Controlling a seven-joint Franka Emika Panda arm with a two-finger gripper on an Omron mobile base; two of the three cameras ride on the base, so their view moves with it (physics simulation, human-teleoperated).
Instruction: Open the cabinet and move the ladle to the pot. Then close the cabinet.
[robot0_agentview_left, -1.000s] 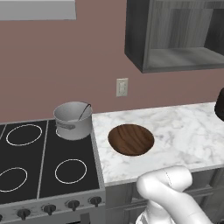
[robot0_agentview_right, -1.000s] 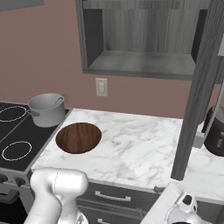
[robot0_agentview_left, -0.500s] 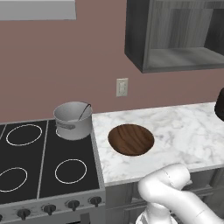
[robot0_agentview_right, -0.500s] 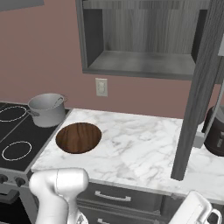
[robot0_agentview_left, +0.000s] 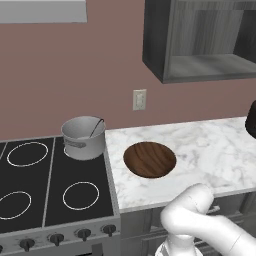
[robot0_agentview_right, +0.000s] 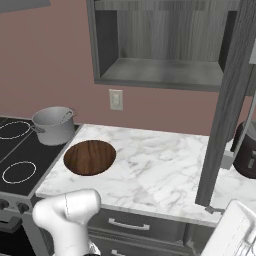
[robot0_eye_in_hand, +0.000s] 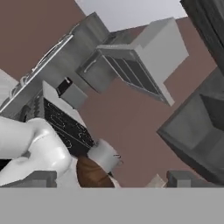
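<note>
The cabinet (robot0_agentview_left: 210, 65) hangs open on the wall, its shelf bare; its door (robot0_agentview_right: 230, 100) stands swung out, edge-on at the right. The silver pot (robot0_agentview_left: 84, 137) (robot0_agentview_right: 54, 125) sits on the stove's back right corner. The ladle's thin dark handle (robot0_agentview_left: 95, 127) (robot0_agentview_right: 67, 116) leans out of the pot; its bowl is hidden inside. My hand (robot0_agentview_right: 235, 232) is low at the counter's front, just below the door's bottom corner. In the hand view my gripper (robot0_eye_in_hand: 113, 179) is open and empty, aimed up across the kitchen, with the pot (robot0_eye_in_hand: 105, 155) far off.
A round wooden disc (robot0_agentview_left: 150, 159) (robot0_agentview_right: 90, 157) lies on the marble counter (robot0_agentview_right: 160, 165) right of the black stove (robot0_agentview_left: 30, 185). A dark appliance (robot0_agentview_right: 247, 150) stands at the counter's right end. Grey drawers (robot0_agentview_right: 130, 225) run below. A range hood (robot0_eye_in_hand: 140, 61) hangs above the stove.
My hand has drifted to the right and closer to the right base camera, beneath the open door. The elbow has shifted slightly. Pot, ladle and door have not moved.
</note>
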